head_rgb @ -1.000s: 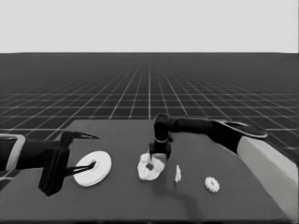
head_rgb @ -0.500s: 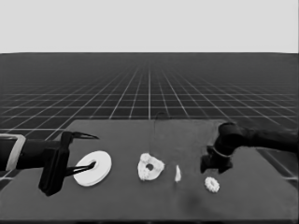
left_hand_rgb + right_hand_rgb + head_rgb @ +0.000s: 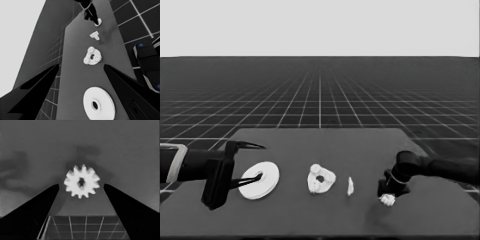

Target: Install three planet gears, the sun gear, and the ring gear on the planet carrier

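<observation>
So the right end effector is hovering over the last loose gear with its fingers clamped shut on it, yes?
Not quite. The right end effector is over the loose gear near the table's right end, but its fingers are open: the right wrist view shows them spread either side of the gear with gaps between, not clamped on it. The gear lies flat on the table.

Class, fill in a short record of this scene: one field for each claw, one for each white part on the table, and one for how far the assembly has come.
Right claw: open, directly above a loose gear near the table's right end, fingers either side of it, not gripping
Left claw: parked over the table's left end, open
Larger round part: flat on the table, under the left claw, not held
Smaller round part: mid-table, gears already sitting on it
Thin white piece: between the smaller round part and the loose gear
Progress: larger round part not yet placed
</observation>
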`<act>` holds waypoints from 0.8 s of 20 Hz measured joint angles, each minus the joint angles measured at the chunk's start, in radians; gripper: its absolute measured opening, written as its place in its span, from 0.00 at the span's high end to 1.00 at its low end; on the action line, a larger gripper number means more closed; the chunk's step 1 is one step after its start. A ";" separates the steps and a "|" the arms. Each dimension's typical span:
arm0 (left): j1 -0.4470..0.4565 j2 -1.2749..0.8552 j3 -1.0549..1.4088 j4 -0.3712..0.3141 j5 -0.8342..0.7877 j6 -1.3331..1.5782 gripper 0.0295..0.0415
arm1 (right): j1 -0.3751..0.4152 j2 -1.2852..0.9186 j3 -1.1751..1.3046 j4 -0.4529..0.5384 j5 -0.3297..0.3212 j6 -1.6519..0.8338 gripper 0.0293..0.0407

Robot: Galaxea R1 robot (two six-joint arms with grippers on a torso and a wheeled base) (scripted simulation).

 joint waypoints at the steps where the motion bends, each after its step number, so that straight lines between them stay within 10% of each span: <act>1: 0.000 0.000 0.000 0.000 0.000 0.000 0.25 | -0.011 0.005 -0.010 -0.009 0.007 -0.003 0.19; 6: 0.000 0.000 0.000 0.000 0.000 0.000 0.25 | -0.024 0.011 -0.023 -0.020 0.017 -0.006 0.19; 8: 0.000 0.000 0.000 0.000 0.000 0.000 0.25 | -0.024 0.011 -0.023 -0.020 0.017 -0.006 0.82; 16: 0.000 0.000 0.000 0.000 0.000 0.000 0.25 | -0.024 0.011 -0.023 -0.021 0.017 -0.006 0.86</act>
